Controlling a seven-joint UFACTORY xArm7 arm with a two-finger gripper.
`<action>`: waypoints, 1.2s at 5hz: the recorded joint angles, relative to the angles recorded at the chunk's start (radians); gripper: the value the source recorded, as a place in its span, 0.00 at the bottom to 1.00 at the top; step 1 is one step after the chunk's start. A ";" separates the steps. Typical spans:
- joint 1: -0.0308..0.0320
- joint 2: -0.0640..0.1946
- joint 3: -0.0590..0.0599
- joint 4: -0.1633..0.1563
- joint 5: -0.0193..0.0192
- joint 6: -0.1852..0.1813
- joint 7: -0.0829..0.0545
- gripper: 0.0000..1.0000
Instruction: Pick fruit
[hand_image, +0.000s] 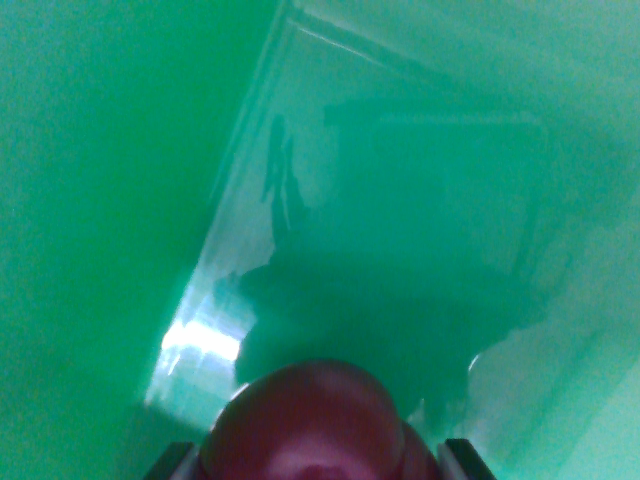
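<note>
While the dark fingers (315, 462) pinch the round, dark-red, smooth-skinned fruit (305, 425) from both sides, it hangs securely above the glossy green surface (90, 200), seemingly lifted clear for carrying.

A smooth green surface (80, 200) fills the wrist view, blurred and strongly tinted. Its paler, glossy rectangular part is the floor of a green bin (what it is made of cannot be told), set at a slant – its long edge runs from upper middle down to lower left. A bright white glare patch (200, 345) sits near the floor's lower left corner.
</note>
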 joint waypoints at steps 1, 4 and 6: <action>0.0000 0.000 0.000 0.000 0.0000 0.000 0.000 1.00; -0.0010 -0.027 0.000 0.030 -0.0002 0.057 0.002 1.00; -0.0016 -0.045 -0.001 0.048 -0.0004 0.093 0.004 1.00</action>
